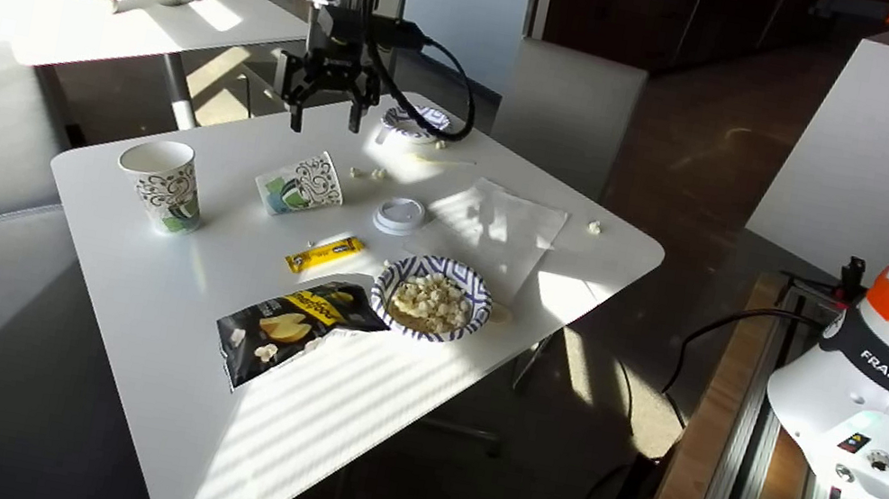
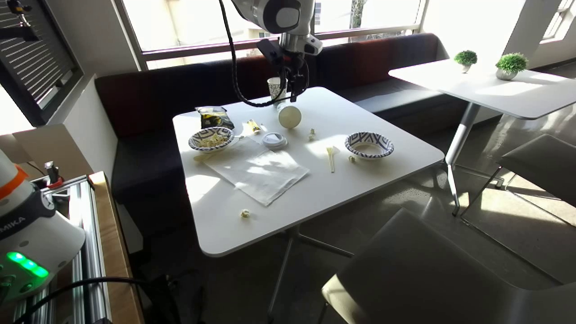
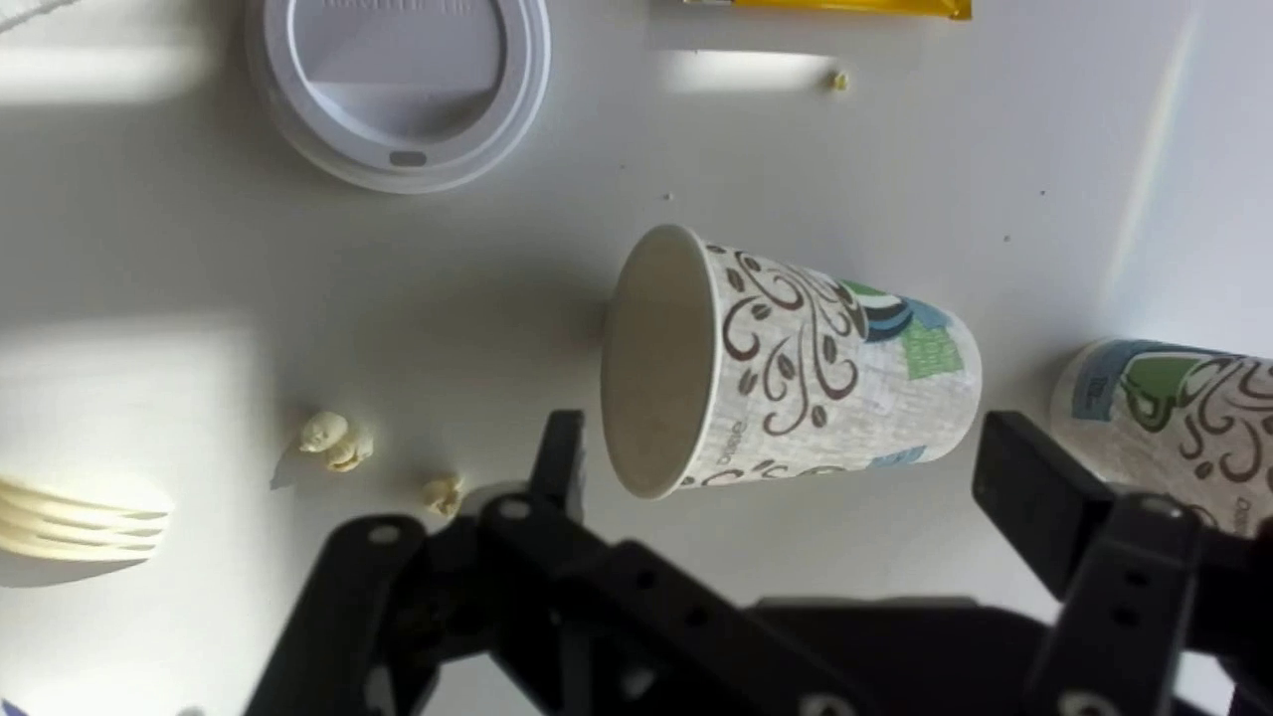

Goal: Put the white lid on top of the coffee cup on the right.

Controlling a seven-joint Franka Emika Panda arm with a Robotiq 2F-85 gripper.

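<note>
Pale fork (image 3: 85, 522): one, flat; handle out of my wrist view.
White lid (image 3: 398, 89): one, flat on the table (image 3: 875, 179); low rim, so my pinch may slip; upper edge cropped, lettering illegible.
Tipped paper coffee cup (image 3: 796, 368): could roll if I graze it; inner bottom indistinct.
Claw (image 3: 781, 452): mine, spread wide, empty, above that cup.
Upright paper coffee cup (image 3: 1169, 413): an off-centre lid might topple it; cropped and partly behind my claw. Which cup the task means, I cannot tell.
</note>
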